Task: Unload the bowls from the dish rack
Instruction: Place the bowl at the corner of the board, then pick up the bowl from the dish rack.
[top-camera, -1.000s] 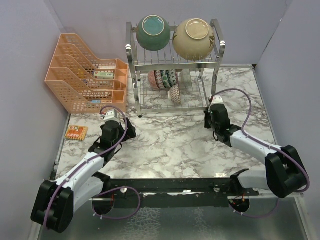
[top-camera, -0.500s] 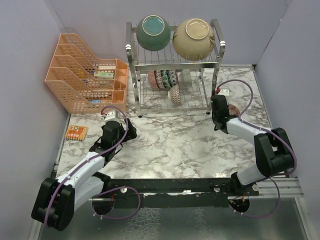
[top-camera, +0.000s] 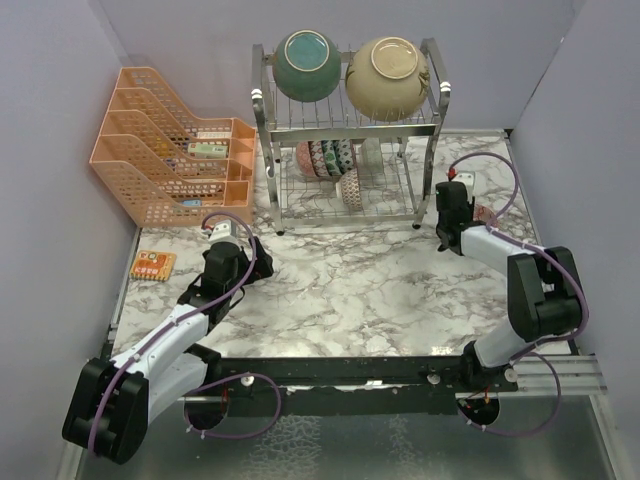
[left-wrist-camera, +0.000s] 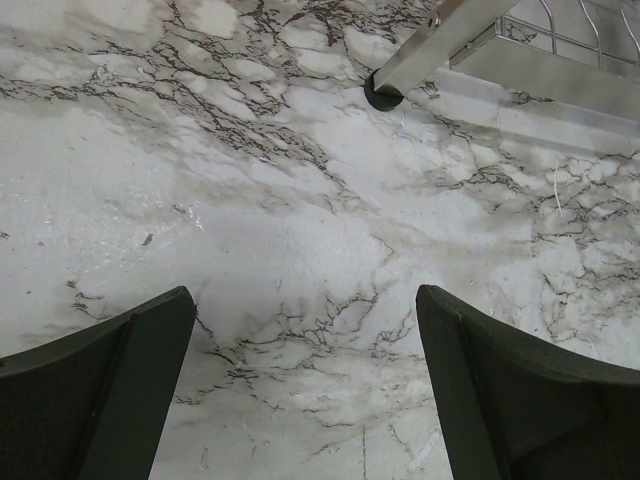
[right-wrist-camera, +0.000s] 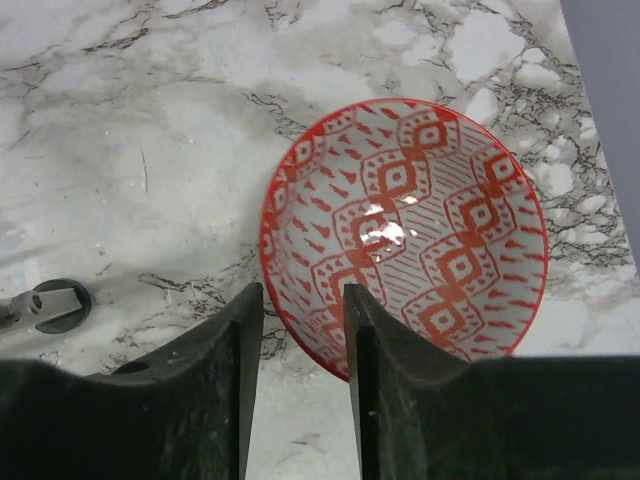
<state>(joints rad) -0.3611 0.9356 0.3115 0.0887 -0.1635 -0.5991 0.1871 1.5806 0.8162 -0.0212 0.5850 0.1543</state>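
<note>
As right end effector (right-wrist-camera: 300, 295) gapes, bowl (right-wrist-camera: 430, 220) rim between

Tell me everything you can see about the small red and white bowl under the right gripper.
The small bowl is round, glossy like glazed ceramic, white inside with red diamonds, zigzags and dashes and a red rim; a light glint sits near its centre. It stands upright and empty on the marble table, near the right wall, to the right of the dish rack. The right gripper straddles its near rim with jaws slightly apart; whether a finger touches it cannot be told.
</note>
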